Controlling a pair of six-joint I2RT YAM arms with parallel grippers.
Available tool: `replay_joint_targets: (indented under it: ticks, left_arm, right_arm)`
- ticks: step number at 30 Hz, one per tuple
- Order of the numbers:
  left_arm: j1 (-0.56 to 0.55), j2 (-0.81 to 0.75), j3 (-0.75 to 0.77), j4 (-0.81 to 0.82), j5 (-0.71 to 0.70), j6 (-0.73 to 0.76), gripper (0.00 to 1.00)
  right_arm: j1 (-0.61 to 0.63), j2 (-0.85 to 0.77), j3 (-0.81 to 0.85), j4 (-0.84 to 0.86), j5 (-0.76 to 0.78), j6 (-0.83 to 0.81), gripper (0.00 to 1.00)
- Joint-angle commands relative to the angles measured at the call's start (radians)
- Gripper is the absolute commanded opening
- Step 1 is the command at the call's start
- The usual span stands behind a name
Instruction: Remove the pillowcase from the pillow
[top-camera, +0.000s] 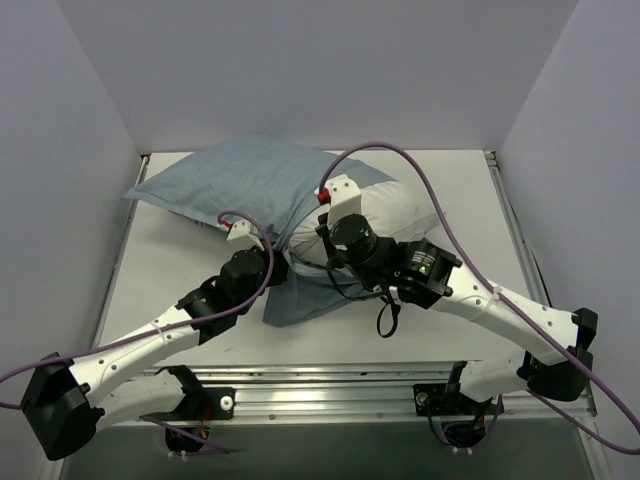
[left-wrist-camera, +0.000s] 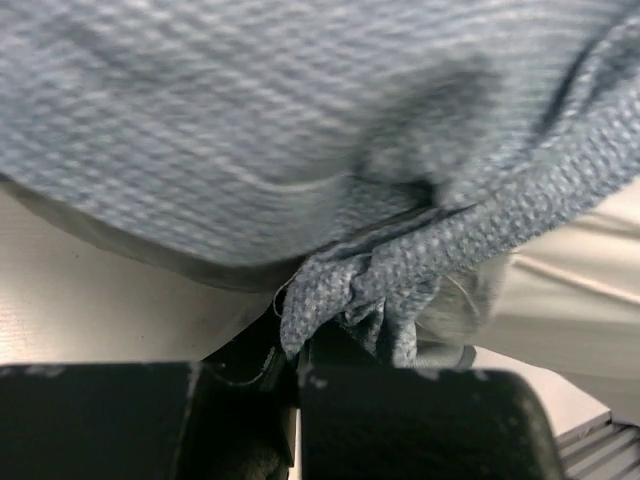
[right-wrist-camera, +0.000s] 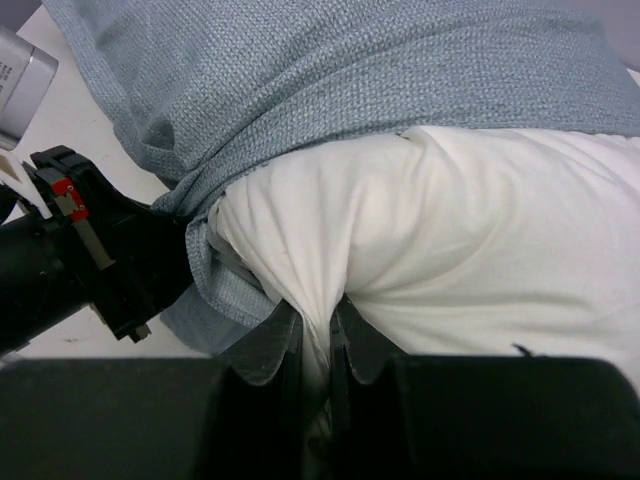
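Right wrist view: your right gripper (right-wrist-camera: 318, 335) is pinching a fold of the pillow (right-wrist-camera: 470, 240), jaws closed. Your left gripper (left-wrist-camera: 300, 348) is clamping bunched pillowcase (left-wrist-camera: 300, 120) hem. Pillow is lying half-sheathed on the worktop (top-camera: 160, 255). Step, seemingly: peeling underway. Next you are probably needing opposed, steady pulls.

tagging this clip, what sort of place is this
Probably a robotics lab test cell: white table boxed in by plain walls, aluminium mounting rail along its near edge.

pillowcase (right-wrist-camera: 350, 80) textured matt cloth; pillow (right-wrist-camera: 480, 240) smooth white cloth
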Motion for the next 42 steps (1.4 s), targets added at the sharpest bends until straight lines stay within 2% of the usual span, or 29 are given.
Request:
replay_joint_targets:
  ticks: [1, 6, 7, 9, 10, 12, 14, 17, 21, 23, 24, 25, 28, 31, 34, 36, 39, 42]
  left_arm:
    - [0.021, -0.009, -0.082, -0.182, -0.146, -0.063, 0.02]
    - [0.041, -0.073, -0.062, -0.173, -0.154, 0.016, 0.05]
    - [0.041, -0.085, -0.053, -0.162, -0.107, 0.046, 0.21]
    - [0.038, -0.133, -0.029, -0.124, -0.041, 0.107, 0.39]
    - [0.038, -0.154, -0.022, -0.117, 0.01, 0.112, 0.56]
    - [0.036, -0.226, -0.013, -0.139, 0.027, 0.103, 0.69]
    - [0.038, -0.274, -0.001, -0.213, 0.012, 0.075, 0.77]
    - [0.036, -0.349, 0.013, -0.329, 0.009, 0.017, 0.78]
    - [0.038, -0.423, 0.004, -0.39, 0.1, -0.053, 0.8]
    - [0.036, -0.446, 0.007, -0.447, 0.104, -0.086, 0.81]
    - [0.038, -0.466, 0.011, -0.476, 0.076, -0.119, 0.81]
    - [0.038, -0.477, 0.016, -0.505, 0.052, -0.138, 0.82]
    - [0.038, -0.507, 0.015, -0.596, -0.042, -0.175, 0.83]
    - [0.038, -0.52, -0.002, -0.639, -0.076, -0.221, 0.83]
    - [0.039, -0.518, -0.018, -0.64, -0.074, -0.239, 0.83]
    - [0.041, -0.511, -0.019, -0.639, -0.089, -0.241, 0.84]
    - [0.052, -0.478, -0.01, -0.634, -0.138, -0.226, 0.91]
    - [0.084, -0.416, -0.001, -0.599, -0.142, -0.187, 0.95]
  right_arm:
    - [-0.022, -0.075, 0.209, 0.218, 0.03, -0.081, 0.0]
    - [-0.024, -0.027, 0.216, 0.241, -0.095, -0.055, 0.0]
    - [-0.024, -0.021, 0.207, 0.246, -0.118, -0.047, 0.0]
    - [-0.024, -0.01, 0.161, 0.275, -0.203, -0.017, 0.0]
    - [-0.024, -0.009, 0.138, 0.29, -0.233, 0.0, 0.0]
    - [-0.025, -0.001, 0.074, 0.327, -0.32, 0.049, 0.0]
    - [-0.024, 0.005, 0.041, 0.327, -0.368, 0.079, 0.0]
    - [-0.025, -0.007, -0.028, 0.329, -0.403, 0.111, 0.0]
    - [-0.025, 0.0, -0.079, 0.329, -0.501, 0.12, 0.0]
    - [-0.027, 0.025, -0.051, 0.274, -0.605, 0.114, 0.14]
    - [-0.025, 0.043, -0.033, 0.248, -0.63, 0.108, 0.24]
    - [-0.027, 0.051, 0.002, 0.226, -0.651, 0.094, 0.44]
    - [-0.059, 0.079, 0.061, 0.128, -0.641, 0.091, 0.63]
    - [-0.134, 0.087, 0.118, 0.08, -0.673, 0.092, 0.75]
    - [-0.223, 0.085, 0.13, 0.077, -0.73, 0.093, 0.83]
    - [-0.342, 0.094, 0.109, 0.077, -0.725, 0.099, 0.86]
    - [-0.506, 0.119, 0.034, 0.134, -0.753, 0.112, 0.89]
    - [-0.567, 0.18, -0.011, 0.183, -0.8, 0.1, 0.91]
